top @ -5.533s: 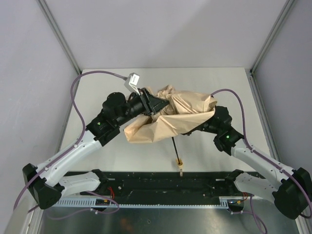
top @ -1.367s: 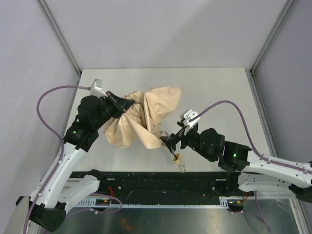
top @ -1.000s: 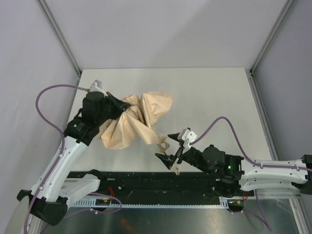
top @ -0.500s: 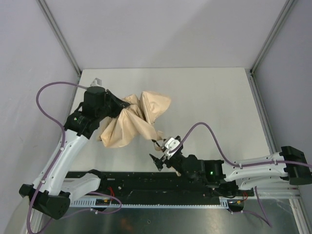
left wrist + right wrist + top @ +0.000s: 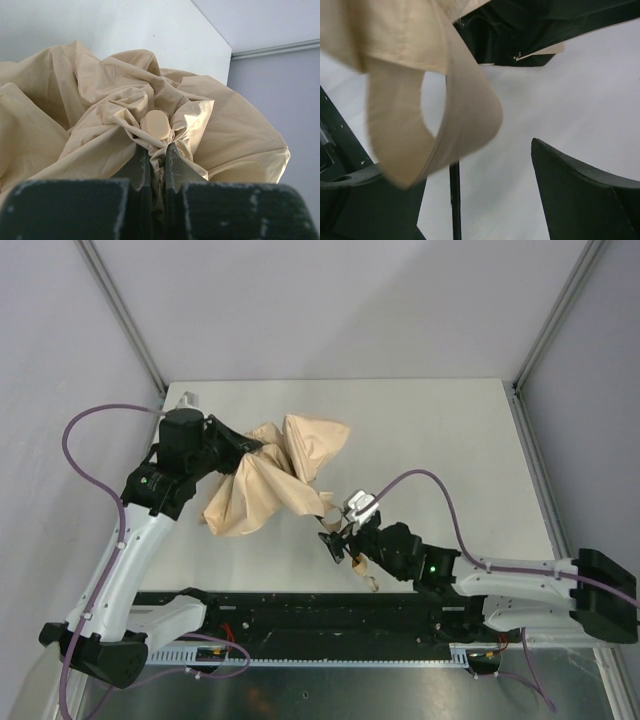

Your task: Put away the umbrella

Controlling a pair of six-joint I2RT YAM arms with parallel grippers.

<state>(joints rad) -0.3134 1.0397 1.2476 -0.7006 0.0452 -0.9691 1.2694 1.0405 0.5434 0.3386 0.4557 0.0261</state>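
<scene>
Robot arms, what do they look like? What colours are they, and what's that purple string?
The left arm and right arm have white tubes with chunky black joints. The purple string is a cable looping to each wrist. A tiny green light glows on each arm, and the jaws are black and pointy.

The umbrella (image 5: pixel 270 475) is beige on one side and dark on the other, with a black shaft (image 5: pixel 454 200), the table (image 5: pixel 430 430) white, the cables (image 5: pixel 425 473) purple.
</scene>
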